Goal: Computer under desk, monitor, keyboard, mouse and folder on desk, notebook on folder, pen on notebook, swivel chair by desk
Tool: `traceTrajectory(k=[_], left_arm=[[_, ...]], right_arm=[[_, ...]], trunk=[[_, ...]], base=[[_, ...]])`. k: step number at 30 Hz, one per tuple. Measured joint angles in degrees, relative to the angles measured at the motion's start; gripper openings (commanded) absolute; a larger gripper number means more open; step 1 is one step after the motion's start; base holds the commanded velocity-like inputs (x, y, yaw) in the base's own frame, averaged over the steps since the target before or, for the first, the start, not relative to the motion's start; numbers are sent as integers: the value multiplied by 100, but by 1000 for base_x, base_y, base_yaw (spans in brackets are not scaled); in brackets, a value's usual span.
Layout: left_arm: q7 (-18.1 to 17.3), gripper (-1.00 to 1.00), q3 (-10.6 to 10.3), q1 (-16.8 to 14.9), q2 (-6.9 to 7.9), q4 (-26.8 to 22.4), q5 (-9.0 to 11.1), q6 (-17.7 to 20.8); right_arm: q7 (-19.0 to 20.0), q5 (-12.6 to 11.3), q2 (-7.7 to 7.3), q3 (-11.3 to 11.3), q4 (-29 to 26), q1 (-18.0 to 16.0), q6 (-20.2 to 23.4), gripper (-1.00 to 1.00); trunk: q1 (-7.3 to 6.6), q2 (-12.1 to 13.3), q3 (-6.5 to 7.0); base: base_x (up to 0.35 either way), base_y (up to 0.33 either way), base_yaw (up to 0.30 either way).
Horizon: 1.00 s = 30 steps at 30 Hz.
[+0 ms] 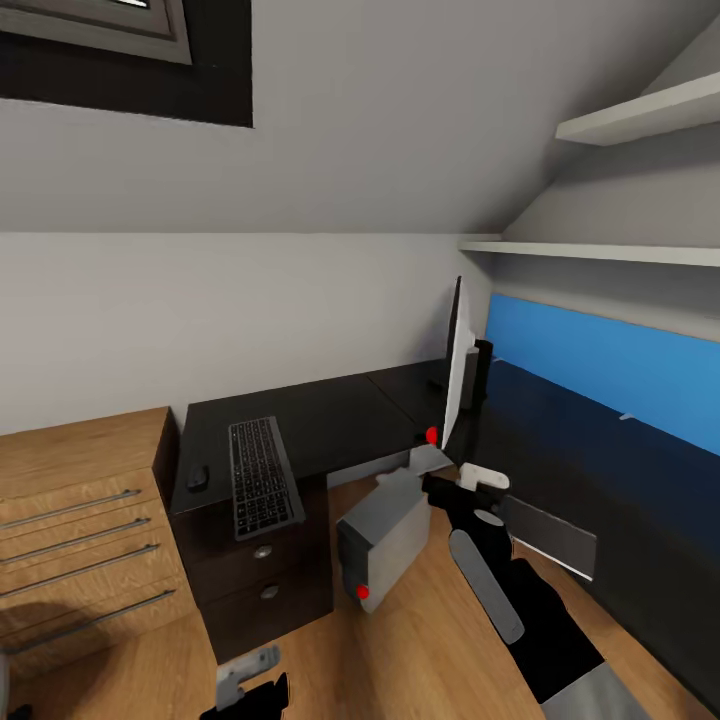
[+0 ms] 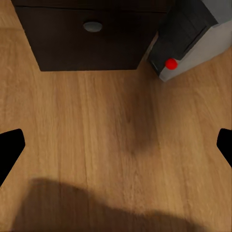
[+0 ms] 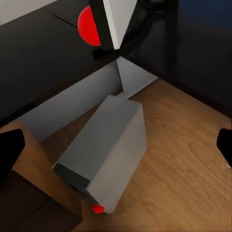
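The light grey computer [image 1: 385,540] [image 3: 104,154] stands askew on the wood floor at the opening under the black desk [image 1: 340,420], its front corner also in the left wrist view [image 2: 186,38]. My right gripper [image 1: 445,490] [image 3: 116,150] hovers open just above and beside it, touching nothing. On the desk top lie the keyboard [image 1: 265,475] and, to its left, the mouse [image 1: 197,478]. The monitor [image 1: 458,365] stands in the desk's corner, seen edge-on. A flat grey notebook [image 1: 550,535] lies on the desk's right wing. My left gripper [image 1: 250,685] [image 2: 116,150] is open over bare floor. Folder, pen and swivel chair are out of view.
A wooden cabinet [image 1: 80,530] with bar handles stands left of the desk. The desk's drawers [image 1: 262,575] [image 2: 92,38] face me. A blue wall panel [image 1: 600,365] runs behind the right wing, with white shelves [image 1: 600,250] above. The sloped ceiling comes down low over the desk.
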Motion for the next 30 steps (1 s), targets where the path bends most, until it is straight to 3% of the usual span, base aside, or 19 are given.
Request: traceTrajectory(k=[11, 18, 23, 30], left_arm=[[9, 100, 11, -1, 1, -27, 6, -25], [37, 100, 64, 0, 0, -306, 10, -66], [34, 100, 138, 0, -7, -354, 20, -375], [22, 100, 138, 0, -8, -358, 27, -498]], right_arm=[[21, -3, 1, 1, 46, 0, -6, 100], [39, -9, 5, 22, 205, -1, -132, 100], [44, -10, 6, 35, 268, -1, -164, 100], [44, -12, 14, 110, 306, 0, -175, 100]], trunk=[[0, 0, 0], [0, 0, 0], [0, 0, 0], [153, -280, -125]], base=[[0, 66, -109], [0, 1, -5], [0, 0, 0], [0, 0, 0]])
